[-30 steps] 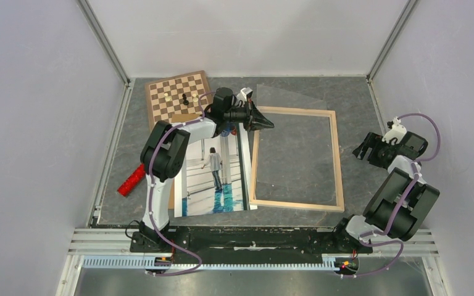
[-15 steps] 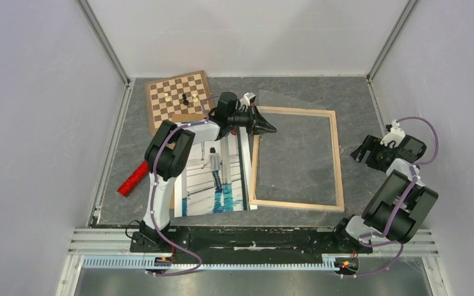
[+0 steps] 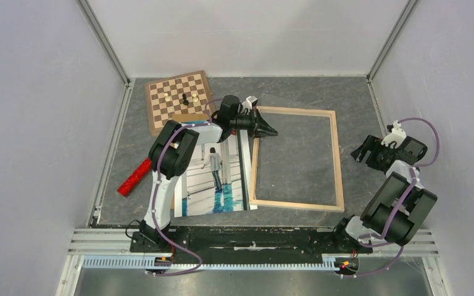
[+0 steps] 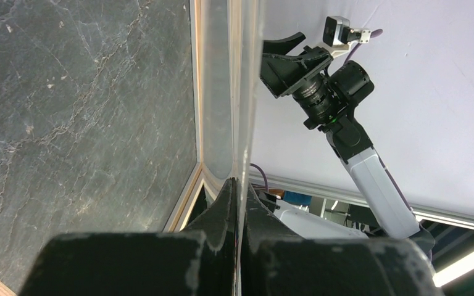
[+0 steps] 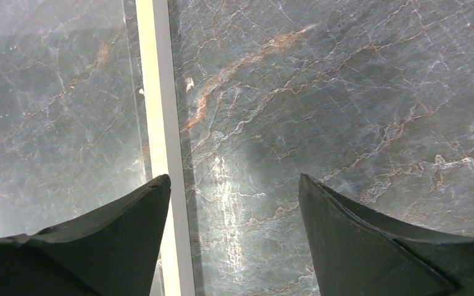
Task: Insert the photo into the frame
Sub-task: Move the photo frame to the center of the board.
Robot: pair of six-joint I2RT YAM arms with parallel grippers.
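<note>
The photo (image 3: 215, 176) lies face up on the table, its top end under my left arm, its right edge along the left bar of the frame (image 3: 336, 154). The frame lies flat with bare table inside it. My left gripper (image 3: 271, 130) hovers over the frame's far-left corner, shut on a thin clear sheet (image 3: 287, 102). In the left wrist view this sheet (image 4: 244, 92) runs edge-on out of the gripper (image 4: 239, 185), beside the frame's bar (image 4: 185, 197). My right gripper (image 3: 361, 152) is open and empty just right of the frame; its own view shows the gripper (image 5: 234, 203) beside a frame bar (image 5: 160, 111).
A chessboard (image 3: 178, 98) with a few pieces sits at the far left. A red block (image 3: 133, 179) lies left of the photo. A brown board's corner (image 3: 171, 200) shows under the photo. Enclosure walls stand at the left, right and far sides.
My left gripper has slid slightly nearer and to the right, taking the clear sheet with it. The photo, the frame and my right gripper have stayed put.
</note>
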